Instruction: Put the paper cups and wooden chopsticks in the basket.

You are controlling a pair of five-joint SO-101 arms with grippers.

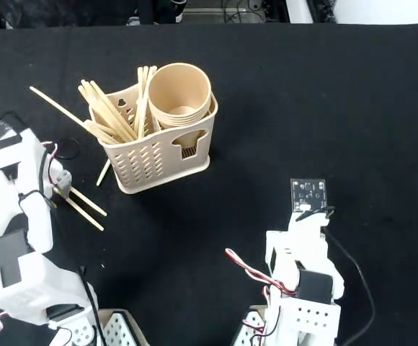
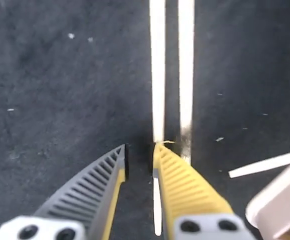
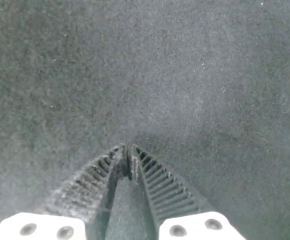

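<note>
Up at ten o'clock on the table we find the basket, and it's well stocked. The cups sit stacked in its three o'clock side. A bundle of chopsticks fans out of the nine o'clock side, one of them leaning far out toward ten o'clock.

We swing down to eight o'clock of the basket, and a pair of chopsticks lies flat on the cloth, side by side. A lone stick pokes out from under the basket's near corner.

The left gripper sits right at the end of that pair. From its wrist we see it only narrowly parted and gripping nothing. One chopstick runs along the inner edge of the yellow finger and slips beneath it. Its twin runs under that finger too, and the grey finger stands clear of both.

Over at five o'clock, well apart from the basket, the right gripper hangs over bare cloth, tips pressed together, empty.
</note>
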